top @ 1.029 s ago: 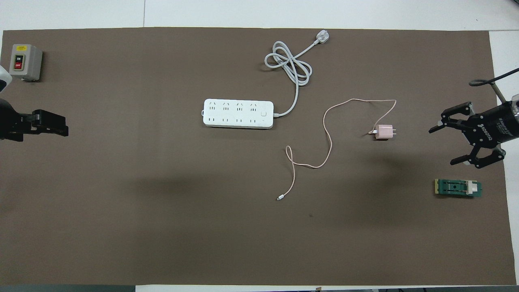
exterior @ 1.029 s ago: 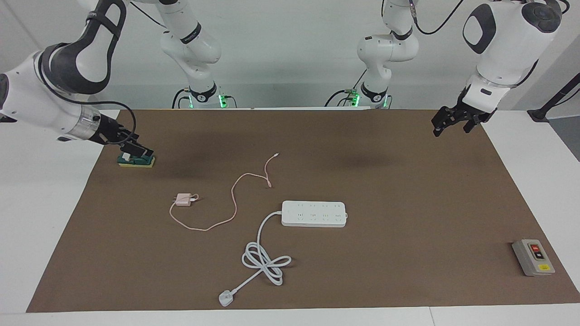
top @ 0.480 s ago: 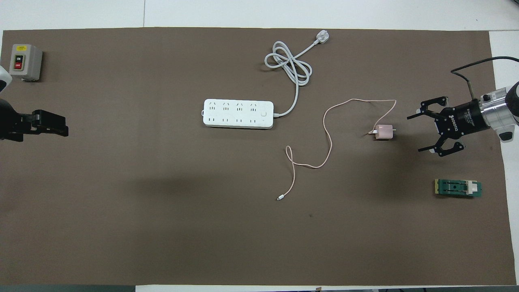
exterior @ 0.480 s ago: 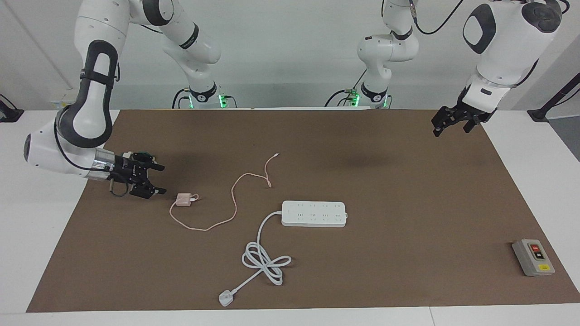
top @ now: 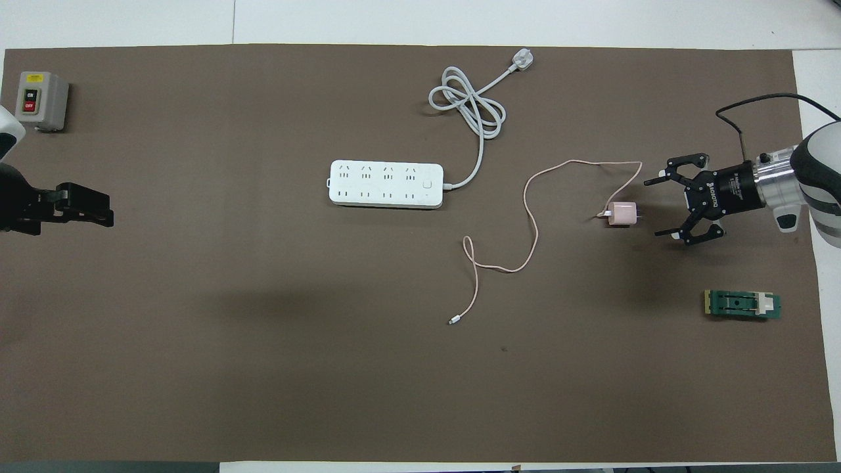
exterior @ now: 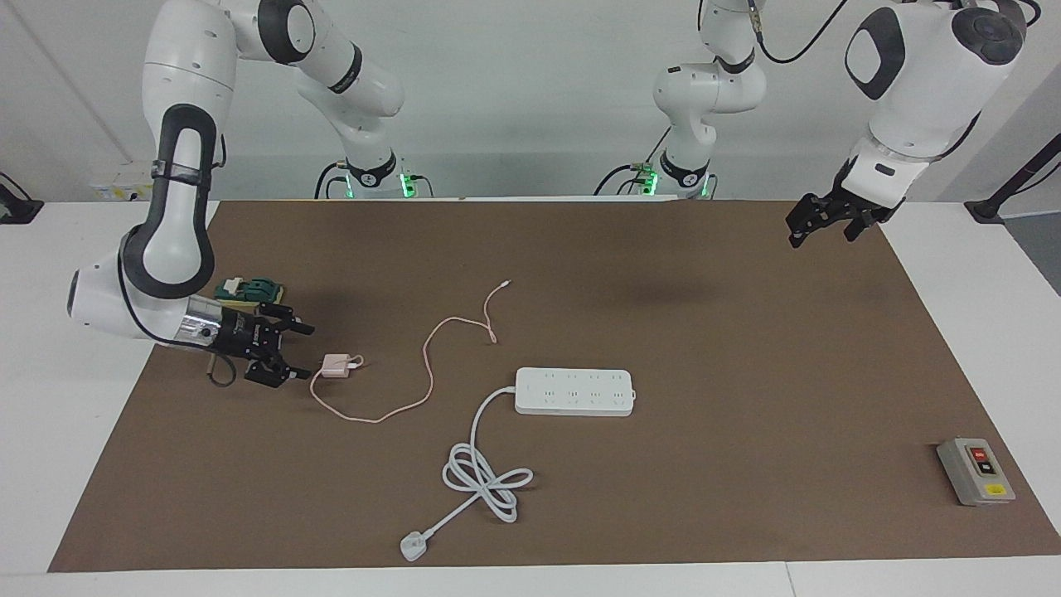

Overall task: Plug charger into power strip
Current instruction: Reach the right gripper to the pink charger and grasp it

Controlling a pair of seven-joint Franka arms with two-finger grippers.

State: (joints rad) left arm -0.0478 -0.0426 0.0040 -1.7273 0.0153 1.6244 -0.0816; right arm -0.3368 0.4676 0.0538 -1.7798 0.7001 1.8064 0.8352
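The pale pink charger (exterior: pixel 336 366) lies on the brown mat toward the right arm's end; it also shows in the overhead view (top: pixel 621 214). Its thin pink cable (exterior: pixel 381 420) loops across the mat to a small white connector (top: pixel 452 321). My right gripper (exterior: pixel 302 352) is open, low and tilted down toward the mat, just beside the charger and apart from it; it also shows in the overhead view (top: pixel 652 207). The white power strip (exterior: pixel 574 391) (top: pixel 386 184) lies mid-table. My left gripper (exterior: pixel 816 224) (top: pixel 85 207) waits raised over the mat's edge at the left arm's end.
The strip's thick white cord (exterior: pixel 485 481) coils farther from the robots and ends in a white plug (exterior: pixel 412 546). A green block (exterior: pixel 253 290) (top: pixel 742 305) sits near the right arm. A grey switch box (exterior: pixel 976 471) (top: pixel 41 100) stands at the left arm's end.
My right gripper has left the spot by the green block, swung down and moved toward the charger, fingers open. The charger, strip and left arm have stayed put.
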